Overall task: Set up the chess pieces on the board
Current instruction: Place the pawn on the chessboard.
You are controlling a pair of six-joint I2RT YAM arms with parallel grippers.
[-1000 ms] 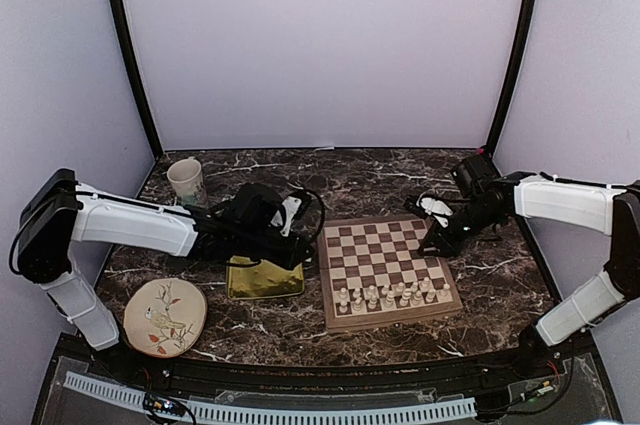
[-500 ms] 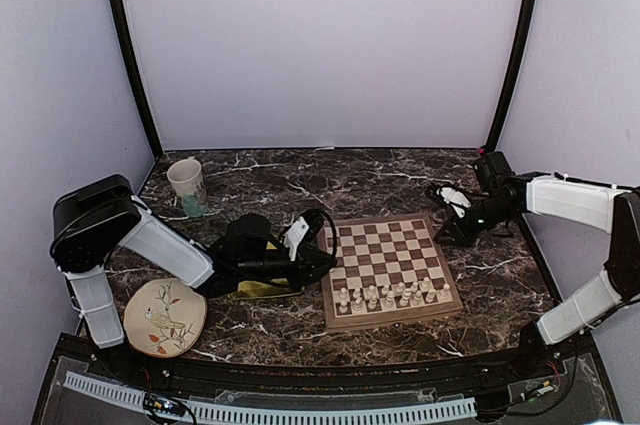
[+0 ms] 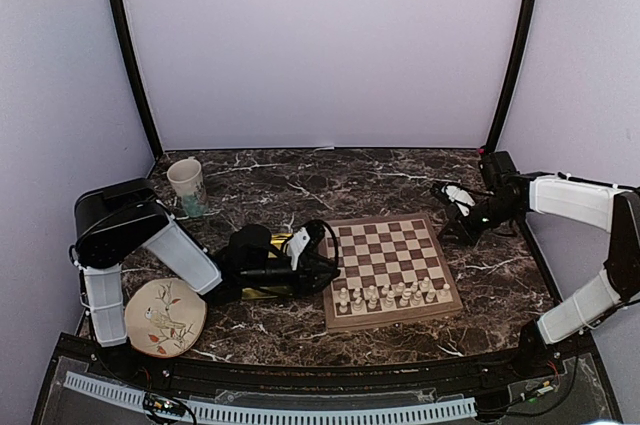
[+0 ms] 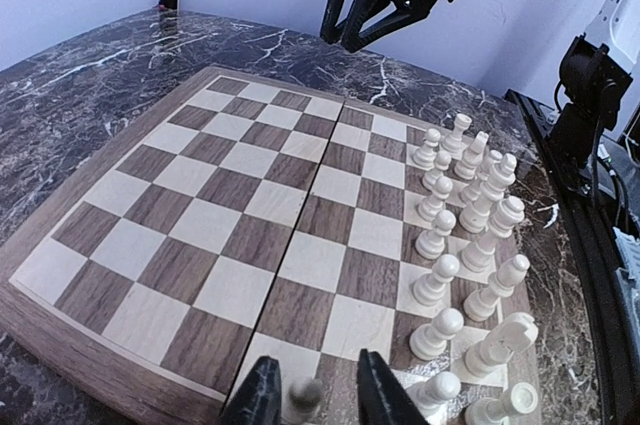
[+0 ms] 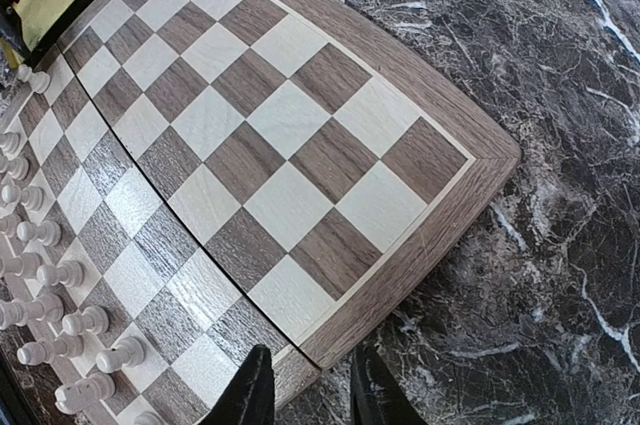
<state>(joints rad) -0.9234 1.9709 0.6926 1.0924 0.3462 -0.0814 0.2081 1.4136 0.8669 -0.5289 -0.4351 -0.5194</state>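
Observation:
The board point(image 3: 380, 245) lies at the table's centre right. Its near two rows hold several cream-white chess pieces point(image 3: 390, 295), which also show in the left wrist view point(image 4: 470, 215) and the right wrist view point(image 5: 40, 285). My left gripper point(image 3: 325, 263) lies low at the middle of the board's left edge. Its jaws point(image 4: 315, 375) stand apart around one pawn point(image 4: 300, 397), which is close to the left finger with a gap to the right one. My right gripper point(image 3: 458, 230) hovers open and empty over the board's far right edge point(image 5: 310, 375).
A gold tray point(image 3: 255, 290) sits left of the board, mostly under my left arm. A round bird plate point(image 3: 165, 317) lies at the near left and a cup point(image 3: 187, 183) stands at the far left. Dark marble table surrounds the board.
My left arm dropped and reached to the middle of the board's left edge, and its jaws have parted around the pawn. My right gripper drew back rightward off the board.

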